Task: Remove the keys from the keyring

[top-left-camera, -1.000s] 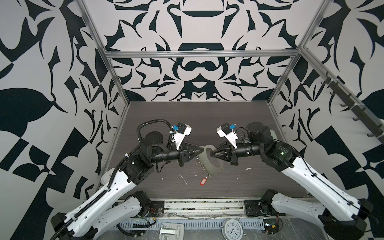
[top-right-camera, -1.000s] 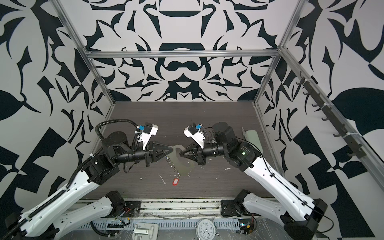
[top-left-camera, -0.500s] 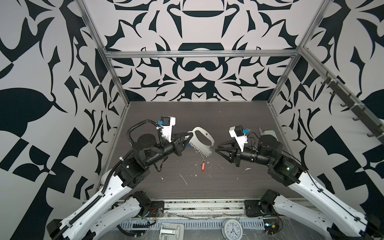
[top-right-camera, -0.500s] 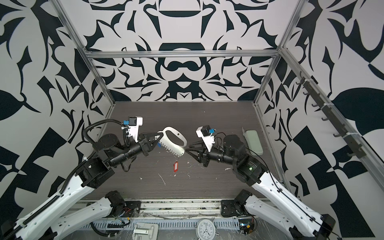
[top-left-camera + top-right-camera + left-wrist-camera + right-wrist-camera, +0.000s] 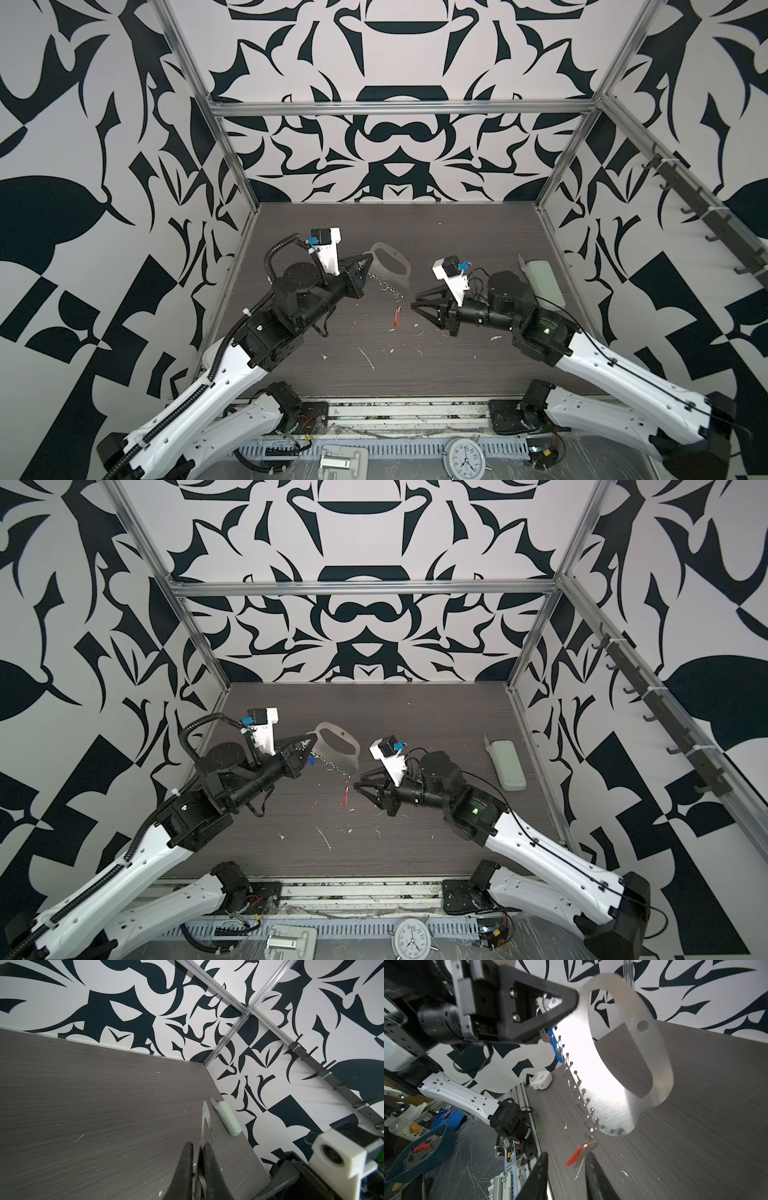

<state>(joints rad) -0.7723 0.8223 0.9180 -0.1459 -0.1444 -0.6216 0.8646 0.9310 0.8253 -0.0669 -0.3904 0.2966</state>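
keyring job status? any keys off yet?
Done: keyring is up off the table, left gripper clamped on its grey loop. No key looks off yet: red-tagged key hangs at the chain's end, blue-tagged key sits up by the left gripper. In hand: right gripper open, close to the red-tagged key, not gripping it. Left: both keys.

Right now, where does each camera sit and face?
Top views: high over the front edge, looking down at the table; the left arm and right arm show.
Left wrist: behind the left gripper, facing the far right corner and green case; its shut fingers show.
Right wrist: behind the right gripper, facing the left gripper and hanging keyring; its open fingers show.
Shared: the keyring shows in every view.
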